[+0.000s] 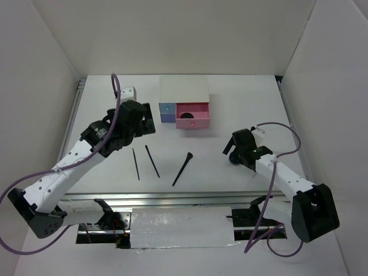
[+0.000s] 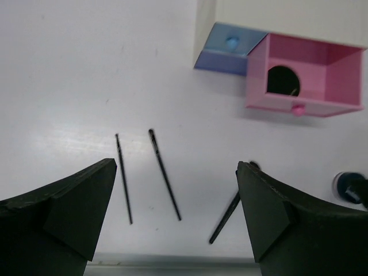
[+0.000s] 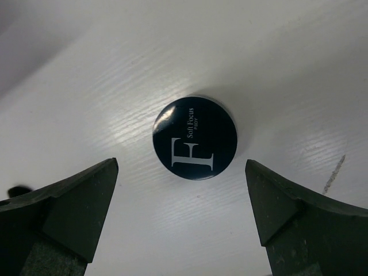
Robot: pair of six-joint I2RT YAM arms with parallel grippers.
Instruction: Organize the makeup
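The right arm (image 1: pixel 282 175) hides most of the round compact (image 3: pixel 195 138) from above; on the table (image 3: pixel 86 69), it lies untouched between the wide-spread right fingers (image 3: pixel 63 213). The left fingers (image 2: pixel 63 213), spread and empty, hang over two pencils (image 2: pixel 123 178) and a half-hidden brush (image 2: pixel 225 223).

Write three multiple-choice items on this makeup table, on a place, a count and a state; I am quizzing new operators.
1. Where does one round black compact lie? A. blue drawer B. pink drawer C. atop the white box
2. How many thin black pencils lie on the table? A. one B. two C. four
3. How is the right gripper? A. shut on a pencil B. shut on a compact C. open over the compact marked F
Key: B, it shows inside the open pink drawer; B, two lie side by side; C, its fingers stand wide apart, the compact lying untouched below.
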